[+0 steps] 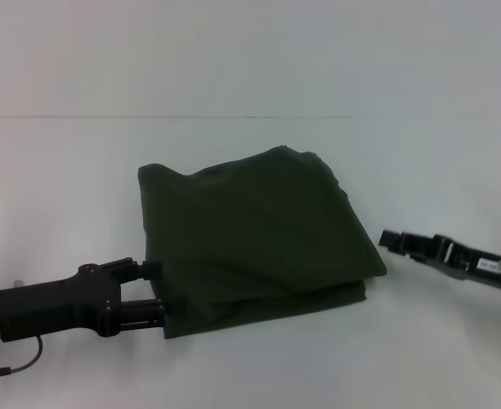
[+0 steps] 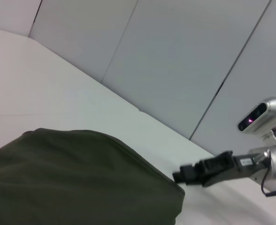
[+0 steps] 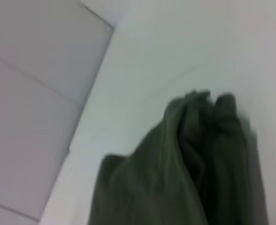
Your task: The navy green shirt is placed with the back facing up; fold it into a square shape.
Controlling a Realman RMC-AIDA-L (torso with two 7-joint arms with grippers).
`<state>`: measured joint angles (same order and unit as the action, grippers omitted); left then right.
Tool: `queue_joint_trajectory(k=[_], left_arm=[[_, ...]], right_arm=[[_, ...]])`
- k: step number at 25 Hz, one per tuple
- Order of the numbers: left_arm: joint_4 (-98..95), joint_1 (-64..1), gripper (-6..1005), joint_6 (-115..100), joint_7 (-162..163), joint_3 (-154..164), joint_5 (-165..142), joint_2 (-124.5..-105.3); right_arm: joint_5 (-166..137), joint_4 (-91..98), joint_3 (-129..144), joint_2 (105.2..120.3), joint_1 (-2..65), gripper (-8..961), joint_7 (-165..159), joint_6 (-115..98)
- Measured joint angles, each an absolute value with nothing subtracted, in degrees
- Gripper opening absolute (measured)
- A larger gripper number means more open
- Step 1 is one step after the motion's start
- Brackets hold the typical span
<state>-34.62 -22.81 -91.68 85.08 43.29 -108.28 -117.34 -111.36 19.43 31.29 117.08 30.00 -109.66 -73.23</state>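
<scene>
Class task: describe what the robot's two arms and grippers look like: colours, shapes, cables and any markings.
The left gripper is black and boxy, with parallel rods, on a silver cylindrical wrist with a thin dark cable trailing beneath. The right gripper is black, long and flat, bearing a small white label. The left wrist view shows it joined to a silver-white wrist with a camera and dark cable.

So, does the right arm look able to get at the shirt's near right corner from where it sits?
Probably yes. The right gripper sits low beside the navy green shirt, just off its right edge, with only bare table between them. The left gripper is at the opposite corner.
</scene>
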Motion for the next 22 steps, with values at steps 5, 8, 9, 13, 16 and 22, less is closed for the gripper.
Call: queue_joint_trajectory(k=[5, 8, 9, 13, 16, 22], left_arm=[[-34.62, -22.74, 891, -91.81, 85.60, 43.16, -108.28, -117.48], [-34.62, -22.66, 891, -91.85, 86.23, 43.08, -108.07, -117.52], [-34.62, -22.64, 891, -91.85, 86.37, 43.06, -107.97, -117.58], [-34.63, -22.67, 891, -91.85, 86.56, 43.05, -107.85, -117.73], [-34.62, -22.79, 890, -91.85, 86.57, 42.97, -107.84, -117.82], [-34.63, -22.83, 890, -91.84, 86.63, 42.96, -107.84, -117.90]], right_arm=[[-105.50, 20.75, 29.04, 116.08, 30.29, 295, -111.26, -73.70], [-103.62, 21.30, 29.02, 115.53, 33.59, 404, -114.17, -70.38], [-103.45, 21.40, 29.18, 115.38, 34.91, 454, -115.24, -69.07], [-105.15, 21.30, 32.74, 115.05, 40.86, 641, -120.75, -62.56], [-106.24, 21.11, 37.09, 115.42, 43.58, 754, -123.64, -59.79], [-106.36, 20.65, 40.96, 117.14, 45.17, 900, -124.64, -56.66]])
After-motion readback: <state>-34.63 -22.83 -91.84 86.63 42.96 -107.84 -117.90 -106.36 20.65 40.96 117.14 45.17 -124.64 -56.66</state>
